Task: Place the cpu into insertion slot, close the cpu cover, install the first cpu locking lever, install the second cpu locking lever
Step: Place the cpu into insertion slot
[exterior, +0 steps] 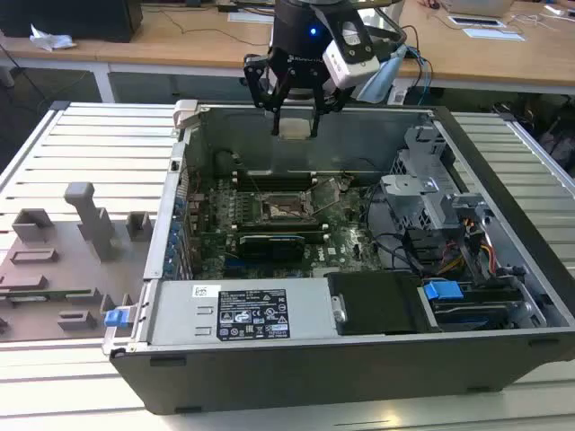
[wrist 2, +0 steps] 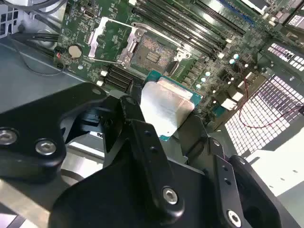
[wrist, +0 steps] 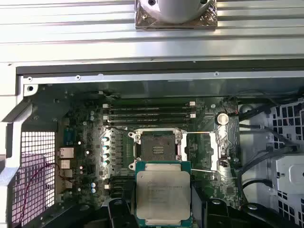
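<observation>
My gripper (exterior: 295, 127) hangs above the open computer case, shut on the cpu (exterior: 295, 130), a pale silver square chip. In both wrist views the cpu (wrist: 163, 192) (wrist 2: 166, 111) sits between black fingers (wrist: 118, 209), held by its edges. The insertion slot (exterior: 286, 208) lies on the green motherboard well below and slightly nearer the case front, with its dark centre bare (wrist: 156, 146) (wrist 2: 151, 52). The cpu cover (wrist: 209, 149) (wrist 2: 107, 40) is swung open and lies beside the slot. Thin wire levers (wrist: 199, 132) stand next to the cover.
A grey power supply (exterior: 243, 314) fills the case front. A long black card (exterior: 269, 242) lies just in front of the slot, memory slots (exterior: 269, 178) behind it. The drive cage (exterior: 431, 193) and cables crowd the exterior view's right. Grey fixtures (exterior: 63, 260) sit on the slatted table.
</observation>
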